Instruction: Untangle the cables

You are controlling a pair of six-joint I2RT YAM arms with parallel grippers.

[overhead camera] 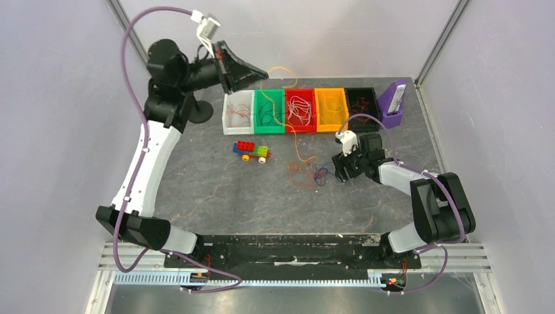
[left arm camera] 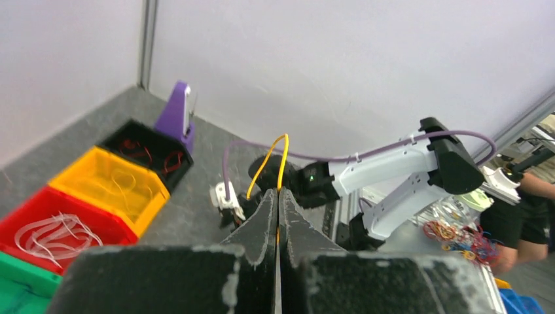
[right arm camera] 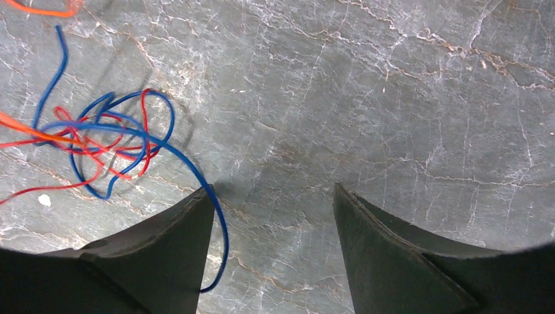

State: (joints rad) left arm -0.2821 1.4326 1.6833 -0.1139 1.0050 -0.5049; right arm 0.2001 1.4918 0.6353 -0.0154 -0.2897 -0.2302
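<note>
My left gripper point(overhead camera: 260, 73) is raised high above the bins and shut on a yellow cable point(overhead camera: 285, 72). The cable loops out past the fingertips point(left arm camera: 269, 196) and hangs down toward the table. A loose tangle of orange, red and blue cables point(overhead camera: 309, 172) lies on the table in front of the bins. My right gripper point(overhead camera: 340, 172) is low, just right of the tangle, and open. In the right wrist view a blue cable point(right arm camera: 219, 229) from the blue and red tangle point(right arm camera: 98, 137) runs along the inner edge of the left finger point(right arm camera: 177, 248). Nothing else lies between the fingers.
A row of bins stands at the back: white point(overhead camera: 229, 121), green point(overhead camera: 256, 110), red point(overhead camera: 288, 123), orange point(overhead camera: 343, 104) and black point(overhead camera: 375, 103), each with cables inside. A purple holder point(overhead camera: 393, 104) stands at the row's right end. A toy brick car point(overhead camera: 252, 152) and a black round stand point(overhead camera: 199, 112) are to the left.
</note>
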